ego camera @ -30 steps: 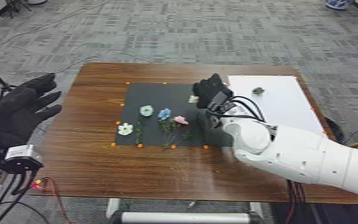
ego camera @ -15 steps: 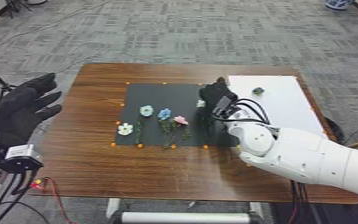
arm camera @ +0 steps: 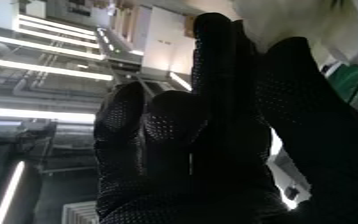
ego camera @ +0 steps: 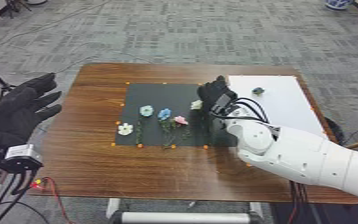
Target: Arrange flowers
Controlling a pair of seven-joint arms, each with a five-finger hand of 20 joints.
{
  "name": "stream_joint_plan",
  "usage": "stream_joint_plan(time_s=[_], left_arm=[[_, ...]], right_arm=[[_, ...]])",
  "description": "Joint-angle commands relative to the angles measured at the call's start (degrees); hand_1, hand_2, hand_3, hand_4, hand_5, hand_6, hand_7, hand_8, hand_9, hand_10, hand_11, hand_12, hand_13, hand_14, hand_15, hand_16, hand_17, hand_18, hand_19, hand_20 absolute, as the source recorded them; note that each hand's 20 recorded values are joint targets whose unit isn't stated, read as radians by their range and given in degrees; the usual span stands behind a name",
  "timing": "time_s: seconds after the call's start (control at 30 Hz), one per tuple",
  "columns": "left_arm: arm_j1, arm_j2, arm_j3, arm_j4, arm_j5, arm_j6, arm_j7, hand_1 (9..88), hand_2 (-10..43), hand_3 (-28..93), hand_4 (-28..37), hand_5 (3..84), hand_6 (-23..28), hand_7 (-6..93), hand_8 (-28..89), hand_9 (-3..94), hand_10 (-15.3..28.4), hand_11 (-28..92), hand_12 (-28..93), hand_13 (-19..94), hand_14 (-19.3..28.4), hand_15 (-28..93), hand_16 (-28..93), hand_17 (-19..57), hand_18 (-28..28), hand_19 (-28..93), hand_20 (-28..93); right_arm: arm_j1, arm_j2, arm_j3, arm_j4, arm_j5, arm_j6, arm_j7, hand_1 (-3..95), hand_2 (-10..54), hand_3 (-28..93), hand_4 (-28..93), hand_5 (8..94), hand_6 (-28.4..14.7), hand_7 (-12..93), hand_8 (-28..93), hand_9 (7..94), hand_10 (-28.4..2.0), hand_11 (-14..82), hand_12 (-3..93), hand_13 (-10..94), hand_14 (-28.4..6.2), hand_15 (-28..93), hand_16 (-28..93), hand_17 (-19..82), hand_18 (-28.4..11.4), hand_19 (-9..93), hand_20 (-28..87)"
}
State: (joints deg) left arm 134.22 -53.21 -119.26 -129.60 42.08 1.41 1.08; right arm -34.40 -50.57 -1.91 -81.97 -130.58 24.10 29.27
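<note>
In the head view my right hand point(ego camera: 214, 95) is over the right part of the black sheet point(ego camera: 158, 92), beside a white flower point(ego camera: 197, 104). In the right wrist view that white flower point(arm camera: 304, 22) is pinched between the thumb and a finger of my right hand point(arm camera: 202, 130). On the sheet lie a white-blue flower point(ego camera: 146, 110), a blue flower point(ego camera: 165, 114), a pink flower point(ego camera: 181, 120) and, lower left, another white flower point(ego camera: 125, 129), with green stems. My left hand point(ego camera: 17, 110) is off the table's left side, fingers relaxed and empty.
A white board point(ego camera: 286, 107) on the table's right holds a small dark blue flower point(ego camera: 258, 91). Orange marks edge the black sheet on the brown table point(ego camera: 87, 165). A red cable point(ego camera: 55, 192) hangs at the lower left, near the table's edge.
My right hand first moved a little right with the white flower, which went right and down, then it shifted slightly back left. The left hand stayed still.
</note>
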Motion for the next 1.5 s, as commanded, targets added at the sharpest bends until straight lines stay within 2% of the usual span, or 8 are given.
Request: stream_joint_plan(time_s=[0.03, 0.5, 0.63, 0.73, 0.77, 0.9, 1.2, 1.5], left_arm=[[0.44, -0.49, -0.28, -0.21, -0.08, 0.38, -0.26, 24.4, -3.6, 71, -25.9, 24.2, 1.3, 21.9, -10, 17.2, 9.1, 16, 18, 7, 12.4, 40, -4, -13.5, 20.1, 40, 9], [0.75, -0.49, -0.56, -0.14, -0.02, 0.03, 0.00, 24.6, -3.5, 71, -25.7, 24.5, 1.8, 21.1, -10, 17.1, 9.4, 16, 19, 6, 12.8, 39, -4, -13.6, 20.2, 40, 9], [0.73, -0.38, -0.45, -0.07, -0.13, -0.14, 0.11, 24.7, -3.5, 71, -25.7, 24.5, 1.9, 21.1, -9, 17.1, 9.4, 16, 19, 6, 12.8, 39, -4, -13.7, 20.1, 40, 9], [1.00, -0.32, -0.47, -0.20, 0.02, 0.04, 0.15, 24.6, -3.5, 71, -25.6, 24.5, 1.8, 21.0, -9, 17.1, 9.5, 16, 19, 6, 12.8, 39, -4, -13.7, 20.2, 40, 9], [0.92, -0.27, -0.52, -0.16, -0.05, 0.00, 0.05, 24.7, -3.5, 71, -25.7, 24.5, 1.9, 21.0, -9, 17.1, 9.5, 16, 19, 6, 12.8, 39, -4, -13.7, 20.1, 40, 9], [0.79, -0.19, -0.71, -0.21, -0.10, -0.03, -0.06, 24.7, -3.6, 71, -25.6, 24.4, 1.8, 21.0, -9, 17.1, 9.5, 16, 19, 6, 12.8, 39, -4, -13.7, 20.1, 40, 9], [0.07, -0.02, -0.37, -0.11, -0.06, 0.16, 0.02, 24.6, -3.5, 71, -25.5, 24.5, 1.9, 20.7, -9, 17.0, 9.6, 15, 19, 6, 12.8, 39, -4, -13.7, 20.2, 40, 10], [-0.15, 0.01, -0.51, -0.07, -0.06, 0.14, -0.11, 24.6, -3.3, 71, -25.2, 24.6, 2.0, 20.3, -9, 17.2, 9.6, 15, 19, 6, 12.9, 39, -3, -13.7, 20.2, 39, 10]], right_arm=[[0.18, 1.15, 0.38, -0.25, -1.79, -3.26, -0.34, 38.0, -9.5, 87, -28, 63.8, 3.1, 36, -4, 75.3, -4.0, 17.1, 39.6, 67, -5.1, 81, 29, 26, -19.7, 78, 56], [-5.01, 11.43, 16.02, -8.35, 1.48, -8.18, 4.92, 33.4, -9.5, 93, -24, 41.9, -1.4, 37, -17, 45.3, -11.1, 34.4, 25.6, 55, -5.3, 78, 34, 20, -20.9, 77, 58], [-9.11, 11.55, 23.33, -6.68, 5.92, -18.01, 9.23, 31.0, -9.5, 93, -21, 33.6, -5.5, 30, -13, 36.5, -14.3, 29.1, 25.0, 49, -8.8, 82, 24, 18, -20.6, 76, 57], [-10.58, 12.43, 25.37, -4.11, 13.83, -19.11, 4.17, 29.0, -9.5, 93, -19, 28.8, -10.0, 19, -9, 31.7, -17.4, 17.6, 21.8, 45, -10.0, 81, 20, 17, -20.7, 75, 56], [-13.29, 11.63, 29.99, -3.74, 13.97, -24.38, 3.10, 28.1, -9.5, 93, -16, 25.7, -12.0, 14, -6, 29.7, -18.0, 13.6, 20.8, 45, -10.0, 80, 19, 16, -20.9, 74, 57], [-13.30, 11.17, 29.24, -0.21, 15.46, -24.96, -0.65, 26.8, -9.5, 93, -11, 20.7, -15.5, 6, -3, 25.4, -19.3, 7.7, 18.7, 44, -10.8, 80, 18, 16, -21.8, 74, 57], [-9.71, 8.74, 22.99, 4.91, 13.05, -18.03, -0.58, 29.0, -9.5, 93, -27, 24.7, -14.1, 10, -6, 31.5, -13.0, 13.0, 14.2, 51, -8.8, 85, 21, 20, -21.1, 77, 56], [-8.27, 6.95, 20.86, 7.37, 13.75, -13.76, -6.67, 35.1, -9.5, 93, -24, 37.5, -4.5, 26, -14, 48.6, -5.6, 19.1, 12.1, 59, -6.5, 83, 26, 23, -20.9, 80, 56]])
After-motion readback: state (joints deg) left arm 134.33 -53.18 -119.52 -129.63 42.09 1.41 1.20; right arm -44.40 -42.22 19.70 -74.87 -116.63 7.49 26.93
